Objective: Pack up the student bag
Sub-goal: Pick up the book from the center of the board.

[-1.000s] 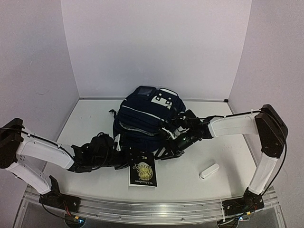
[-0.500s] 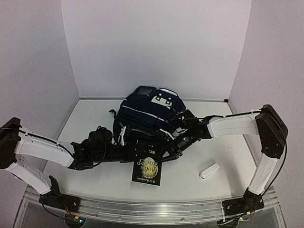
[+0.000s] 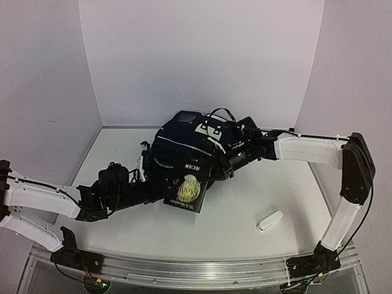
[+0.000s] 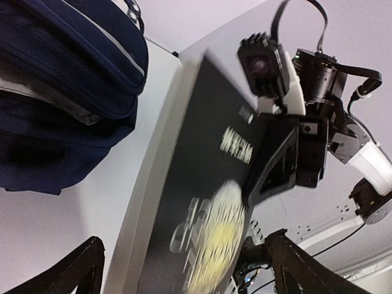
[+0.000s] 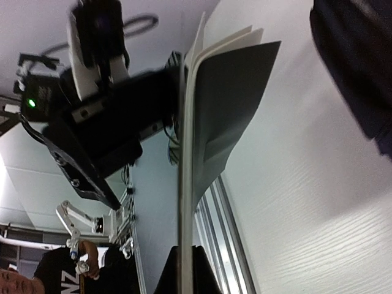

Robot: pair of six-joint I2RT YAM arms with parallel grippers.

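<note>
1. Right gripper (image 5: 182, 269): jaws together, clamped on the edge of the book (image 5: 217, 104). In the right wrist view the book runs edge-on out from between the fingers, its pages slightly fanned at the far end.
2. Left gripper (image 4: 190, 272): jaws wide apart. Its fingers (image 4: 76, 269) stand to either side of the book (image 4: 202, 202), with a clear gap on both sides and no grip. In the overhead view the left gripper (image 3: 158, 193) sits just beside the book's left edge.
3. Student bag (image 3: 187, 147): one, dark navy, on the table (image 3: 245, 202) towards the back wall, centre. It has white buckle patches and a small grey square label on top, and a thin white stripe across the front. No writing on the label can be read.
4. Book (image 3: 187, 190): one, black cover, tilted, its upper part overlapping the bag's front. Gold disc with gold lettering around it, seen upside down, and a short line of white letters near the top edge. Both are too blurred to read with certainty.
5. White oblong object (image 3: 269, 220): one, lying on the table, right of centre, well apart from bag and book. Unmarked as far as can be seen.
6. Arms: two, both reaching inward to the book. The right gripper (image 3: 213, 173) is at the book's upper right.
</note>
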